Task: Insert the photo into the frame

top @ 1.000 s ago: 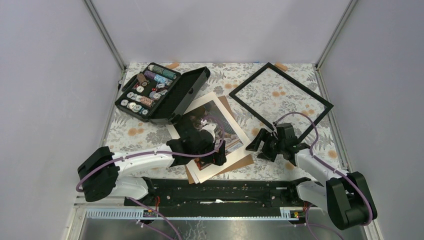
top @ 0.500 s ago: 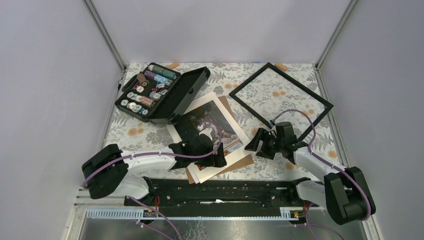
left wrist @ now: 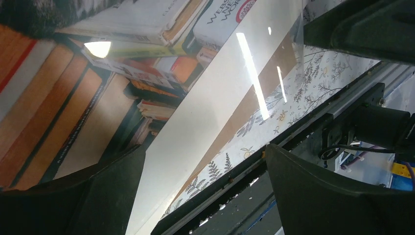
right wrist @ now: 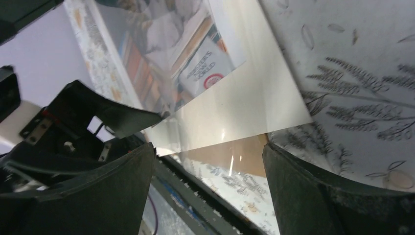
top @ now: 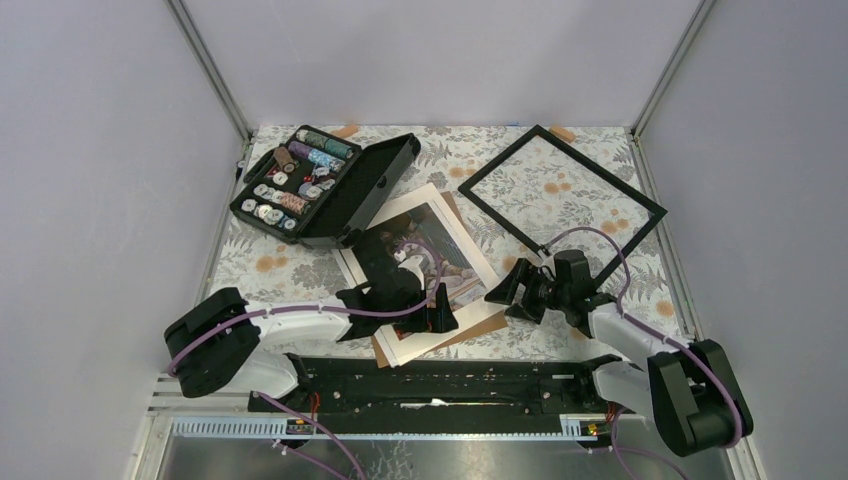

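The photo (top: 452, 243), a print of stacked colourful books with a wide white border, lies flat on a brown board (top: 490, 322) in the near middle of the floral tabletop (top: 440, 155). The left gripper (left wrist: 204, 152) hovers low over the photo's near edge, jaws wide and holding nothing. The right gripper (right wrist: 208, 147) sits just beside the photo's right corner, jaws also spread wide and empty, with the white corner showing between them.

The frame (top: 602, 170), a thin black rectangle, lies at the far right, its left corner close to the board, with the floral pattern showing through its opening. An open case of thread spools (top: 320, 185) sits at the far left.

The step in hand appears to be getting a first hold on the photo. The next move calls for working a jaw under the thin, flat sheet at its edge or corner without dragging the board, then carrying it across to the frame.

From above, the left arm covers the middle of the photo, and the right arm hides the frame's near corner. Bright streaks cross the print; this may be a clear sheet or just gloss.
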Controlling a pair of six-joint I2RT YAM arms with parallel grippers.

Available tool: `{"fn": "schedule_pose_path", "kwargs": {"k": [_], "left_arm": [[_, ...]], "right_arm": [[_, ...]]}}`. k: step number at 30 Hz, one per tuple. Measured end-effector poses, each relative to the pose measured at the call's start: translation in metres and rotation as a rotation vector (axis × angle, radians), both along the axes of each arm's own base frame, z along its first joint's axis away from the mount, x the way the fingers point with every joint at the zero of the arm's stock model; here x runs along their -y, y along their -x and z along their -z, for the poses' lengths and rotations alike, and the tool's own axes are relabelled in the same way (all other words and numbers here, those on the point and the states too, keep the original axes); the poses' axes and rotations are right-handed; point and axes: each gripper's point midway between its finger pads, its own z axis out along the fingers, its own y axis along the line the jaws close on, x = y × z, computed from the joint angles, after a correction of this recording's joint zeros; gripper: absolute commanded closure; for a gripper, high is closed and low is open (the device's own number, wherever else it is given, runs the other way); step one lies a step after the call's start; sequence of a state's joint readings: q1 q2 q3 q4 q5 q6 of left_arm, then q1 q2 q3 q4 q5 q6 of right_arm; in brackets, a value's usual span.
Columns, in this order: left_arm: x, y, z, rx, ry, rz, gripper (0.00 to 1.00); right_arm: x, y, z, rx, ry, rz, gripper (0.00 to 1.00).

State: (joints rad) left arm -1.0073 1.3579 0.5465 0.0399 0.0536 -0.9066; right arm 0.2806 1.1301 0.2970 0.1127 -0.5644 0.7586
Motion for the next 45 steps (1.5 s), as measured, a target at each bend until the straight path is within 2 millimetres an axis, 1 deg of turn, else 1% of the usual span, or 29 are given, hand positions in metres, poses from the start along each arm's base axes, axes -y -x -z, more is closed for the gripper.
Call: {"fn": "schedule_pose_path", "kwargs": {"k": [4,9,12,17,26,29,33,36,41,45], "left_arm": [[0.003,0.0,-0.001,0.001,0.028,-0.003,0.01],[0.004,0.0,-0.002,-0.001,0.037,-0.002,0.01],[0.004,0.0,-0.002,-0.001,0.038,-0.002,0.01],[0.004,0.0,-0.002,-0.002,0.039,-0.001,0.01],[0.004,0.0,-0.002,-0.001,0.04,-0.001,0.01],[0.004,0.001,-0.002,-0.004,0.041,0.002,0.01],[0.005,0.001,-0.002,-0.006,0.044,0.006,0.01],[0.006,0.002,-0.002,-0.008,0.047,0.009,0.01],[0.006,0.002,-0.002,-0.009,0.048,0.012,0.01],[0.006,0.002,-0.002,-0.009,0.048,0.012,0.01]], "right_arm": [[-0.005,0.004,-0.012,0.005,-0.076,0.025,0.09],[-0.01,0.002,-0.036,0.049,-0.168,0.069,0.04],[-0.01,0.002,-0.042,0.052,-0.211,0.104,0.0],[-0.01,0.001,-0.052,0.037,-0.263,0.163,0.01],[-0.007,0.001,-0.092,0.106,-0.387,0.241,0.0],[-0.006,0.003,-0.099,0.101,-0.419,0.263,0.0],[-0.003,0.005,-0.095,0.078,-0.419,0.297,0.0],[0.003,0.004,-0.083,0.075,-0.356,0.321,0.0],[0.026,-0.003,-0.051,0.064,-0.082,0.351,0.0],[0.04,-0.004,-0.021,0.019,0.125,0.284,0.0]]}}
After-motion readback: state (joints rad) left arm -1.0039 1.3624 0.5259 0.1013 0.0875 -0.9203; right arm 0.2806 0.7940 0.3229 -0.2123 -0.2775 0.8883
